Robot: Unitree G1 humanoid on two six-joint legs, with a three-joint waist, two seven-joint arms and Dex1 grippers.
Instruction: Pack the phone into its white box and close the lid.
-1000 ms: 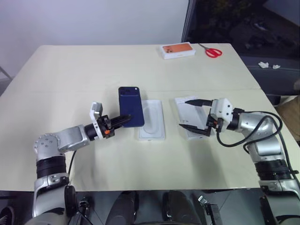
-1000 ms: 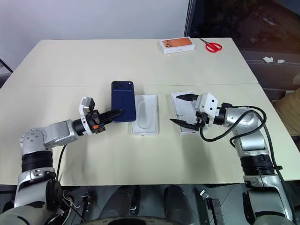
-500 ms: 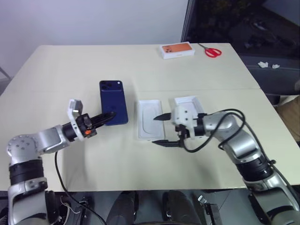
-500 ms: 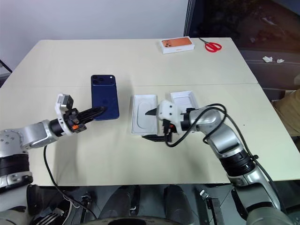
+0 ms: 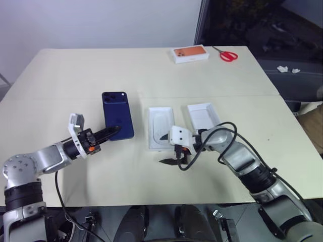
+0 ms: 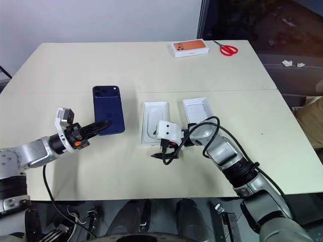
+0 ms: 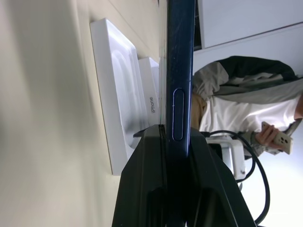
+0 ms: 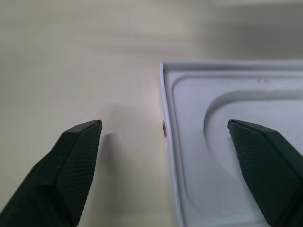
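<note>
Left gripper (image 5: 112, 131) clamped on the long side edge of the phone (image 5: 117, 114), holding it clear of the table (image 5: 75, 75) with the dark blue back and corner camera cluster facing the head camera, off to the left of the white box (image 5: 162, 128). From the left wrist, phone (image 7: 181, 71) seen edge-on between the two black fingers (image 7: 147, 179), side button just above their tips, box lying beyond it. Box flat near the table's middle, white insert with the oval recess seated in it. Lid (image 5: 204, 115) just to its right, inside up, plain white, a narrow gap between the two. Right gripper (image 5: 167, 149) at the near end of the box, fingers spread, pointing left and tilted down toward the tabletop. From the right wrist, one fingertip (image 8: 75, 156) over bare table, the other over the insert, with the box's near corner (image 8: 165, 94) between them; contact with the box not discernible. Farther back, a white box with an orange top (image 5: 191, 53) and red-handled scissors (image 5: 228, 54) near the far edge, well apart from the rest. A seated person (image 7: 246, 109) holding a phone, visible past the table in the left wrist view.
</note>
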